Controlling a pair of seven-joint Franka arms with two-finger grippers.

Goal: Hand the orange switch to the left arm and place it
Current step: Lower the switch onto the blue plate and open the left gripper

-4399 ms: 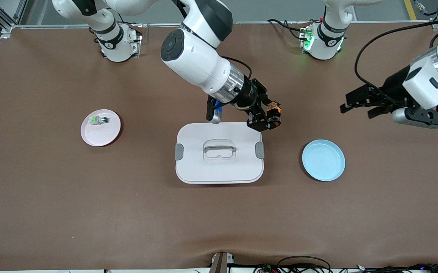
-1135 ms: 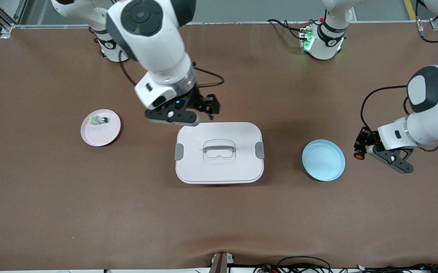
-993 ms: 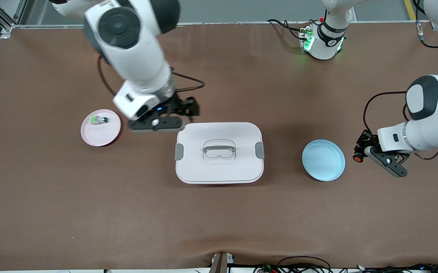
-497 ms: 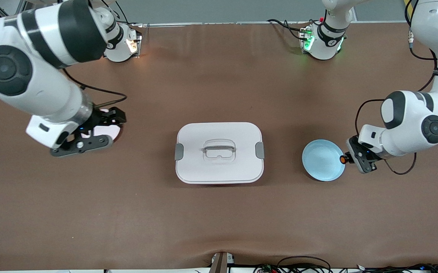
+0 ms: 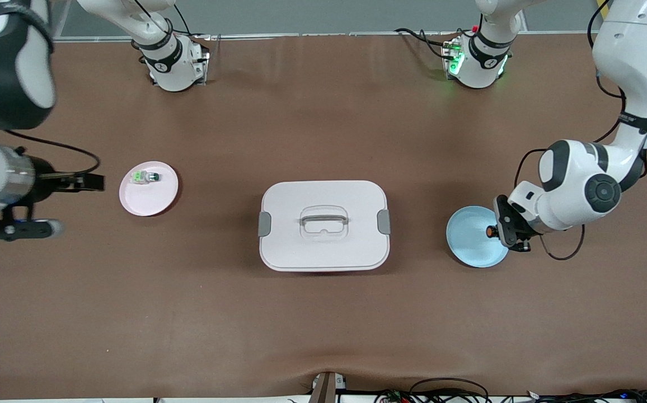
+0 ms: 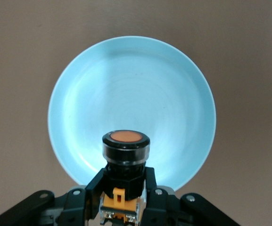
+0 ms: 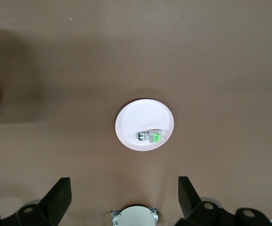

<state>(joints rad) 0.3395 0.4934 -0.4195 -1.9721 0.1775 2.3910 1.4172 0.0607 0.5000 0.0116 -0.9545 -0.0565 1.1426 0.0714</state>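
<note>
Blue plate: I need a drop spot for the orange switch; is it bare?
Yes: the blue plate is bare under the left gripper holding the orange switch. The pink plate carries a green-and-white switch. The right gripper hangs open.

The middle of the table [image 5: 323, 336] is taken up by the box [image 5: 323, 225], the only tall obstacle. A pink plate [image 5: 149, 188] with a green-and-white switch [image 5: 145, 177] lies toward the right arm's end, a blue plate [image 5: 472, 238] toward the left arm's end. Bare cloth is seen along the edge nearest the front camera and along the bases' edge.
</note>
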